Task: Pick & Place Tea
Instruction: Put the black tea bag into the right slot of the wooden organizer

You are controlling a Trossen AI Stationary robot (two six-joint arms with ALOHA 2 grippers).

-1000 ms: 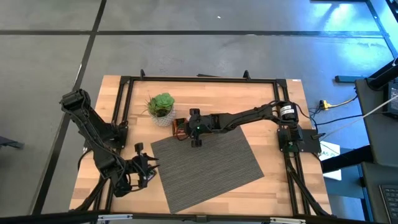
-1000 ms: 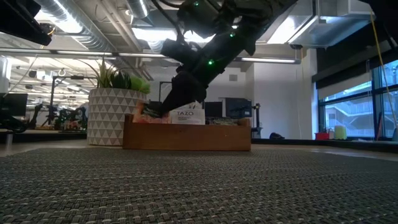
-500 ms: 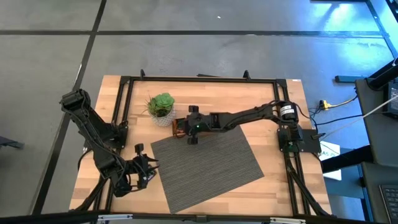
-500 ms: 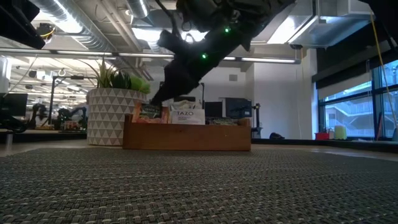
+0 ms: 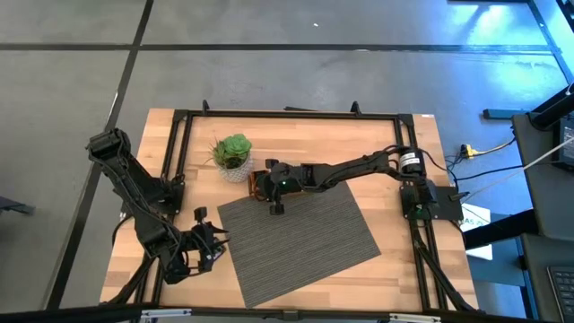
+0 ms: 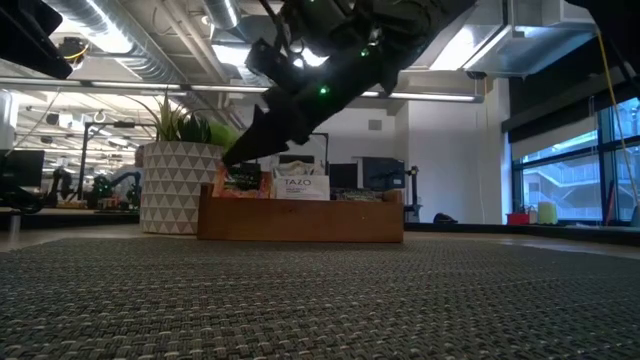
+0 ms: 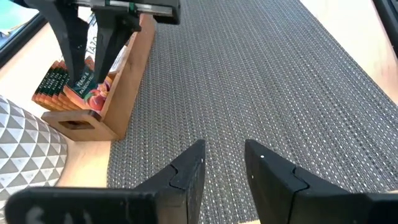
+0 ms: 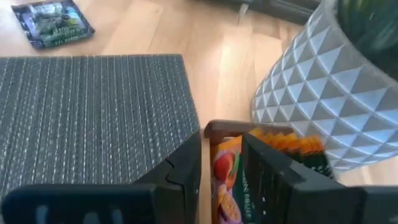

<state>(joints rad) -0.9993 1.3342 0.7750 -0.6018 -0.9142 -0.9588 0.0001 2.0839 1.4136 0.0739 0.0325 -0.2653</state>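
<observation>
Table (image 5: 377, 135) of pale wood carries a grey ribbed mat (image 5: 305, 242), with the green potted plant (image 5: 232, 152) at its far left corner. Right arm has shifted a little left and up since a second ago, still at the wooden tray's end nearest the plant pot. Right gripper (image 8: 221, 171) has gone from clenched to parted; its fingers now straddle the orange fruit-printed sachets (image 8: 225, 180) standing in that end compartment, one finger outside the tray wall, one among the packets. Nothing is lifted now. Judgement: this is a release just made. One dark sachet (image 8: 53, 22) lies alone on bare wood beyond the mat. Left gripper (image 7: 222, 167) waits over the mat's near left edge, fingers apart, holding nothing.
</observation>
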